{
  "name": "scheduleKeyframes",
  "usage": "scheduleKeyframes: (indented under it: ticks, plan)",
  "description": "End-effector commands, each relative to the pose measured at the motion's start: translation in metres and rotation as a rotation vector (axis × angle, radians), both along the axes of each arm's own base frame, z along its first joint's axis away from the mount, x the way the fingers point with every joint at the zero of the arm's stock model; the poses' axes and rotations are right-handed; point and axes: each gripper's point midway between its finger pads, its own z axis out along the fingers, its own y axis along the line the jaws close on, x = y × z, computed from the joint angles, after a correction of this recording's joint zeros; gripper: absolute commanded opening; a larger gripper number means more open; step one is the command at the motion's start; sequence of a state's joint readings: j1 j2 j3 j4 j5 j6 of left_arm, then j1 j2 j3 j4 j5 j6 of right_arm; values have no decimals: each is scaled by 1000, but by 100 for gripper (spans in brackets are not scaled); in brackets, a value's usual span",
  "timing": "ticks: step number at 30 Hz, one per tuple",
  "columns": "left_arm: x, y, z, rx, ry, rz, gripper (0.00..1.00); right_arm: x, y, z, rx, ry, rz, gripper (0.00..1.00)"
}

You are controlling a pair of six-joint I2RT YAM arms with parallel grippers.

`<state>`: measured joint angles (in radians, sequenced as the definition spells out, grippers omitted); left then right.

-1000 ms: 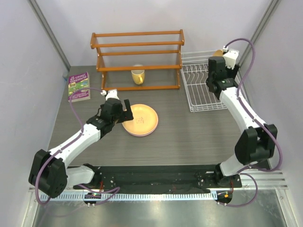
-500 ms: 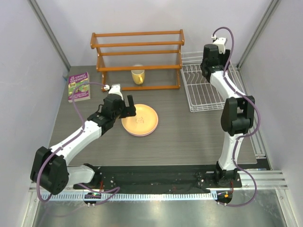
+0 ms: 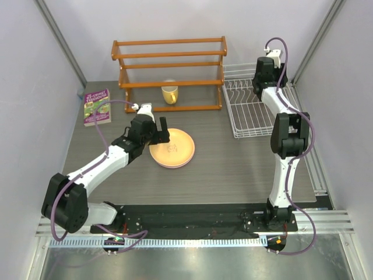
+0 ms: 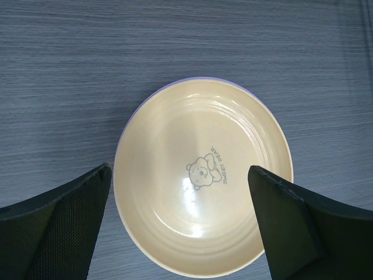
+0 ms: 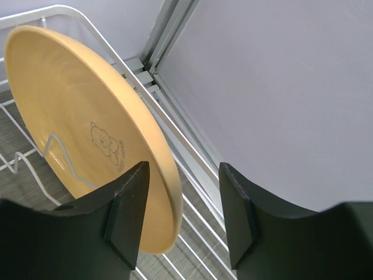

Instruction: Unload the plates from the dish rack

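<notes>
A pale cream plate (image 4: 204, 181) with a bear print lies on a lavender plate (image 4: 175, 84) on the table; the stack also shows in the top view (image 3: 173, 149). My left gripper (image 4: 179, 170) is open just above this stack, one finger on each side; in the top view it (image 3: 162, 131) is at the stack's far-left rim. An orange-yellow plate (image 5: 76, 111) stands upright in the white wire dish rack (image 3: 250, 119). My right gripper (image 5: 183, 168) is open with that plate's rim between its fingers, near the left one. In the top view my right wrist (image 3: 265, 70) hides that plate.
A brown wooden shelf rack (image 3: 169, 70) stands at the back, with a yellow mug (image 3: 169, 94) under it. A book (image 3: 97, 106) lies at the far left. The grey side wall (image 5: 280, 87) is close beside the dish rack's wire rim (image 5: 116, 44).
My right arm has swung back over the rack's far corner, its open gripper now around the upright plate's rim. My left gripper has shifted slightly right over the stack.
</notes>
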<state>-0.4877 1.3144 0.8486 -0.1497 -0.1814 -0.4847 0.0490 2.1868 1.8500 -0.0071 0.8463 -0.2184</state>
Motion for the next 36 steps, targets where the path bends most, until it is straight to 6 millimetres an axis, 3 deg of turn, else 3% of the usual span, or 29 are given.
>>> scheduleKeyframes:
  ticks: [1,2,5,12,15,16,18,19,28,31,34,35,36]
  plan:
    - [15,-8,20,-25,-69,-17,100,14,4,23,7,-71,21,49]
    - [15,-8,20,-23,-69,-20,99,14,4,23,6,-72,16,31]
    - [18,-9,20,-19,-72,-23,100,14,5,30,12,-85,26,2]
    - [22,-17,18,-33,-63,-46,99,3,1,54,-20,-96,7,1]
    - [20,-17,18,-40,-67,-44,100,-10,-1,78,-65,-118,-36,1]
    - [20,-16,18,-39,-68,-41,100,-14,2,94,-79,-165,-50,1]
    - [19,-15,20,-40,-72,-41,99,-30,-1,102,-148,-142,-110,1]
    - [19,-15,21,-40,-74,-41,99,-35,1,120,-156,-207,-133,1]
    - [10,-10,33,-57,-102,-36,99,-95,4,159,-253,-269,-314,1]
    - [7,-11,38,-74,-110,-41,100,-118,12,170,-228,-276,-323,1]
    - [5,-16,46,-104,-122,-59,99,-128,39,173,-127,-274,-177,1]
    - [5,-18,48,-116,-128,-69,100,-127,49,173,-21,-355,-137,1]
    - [5,-20,50,-128,-133,-78,99,-144,56,171,10,-289,-89,1]
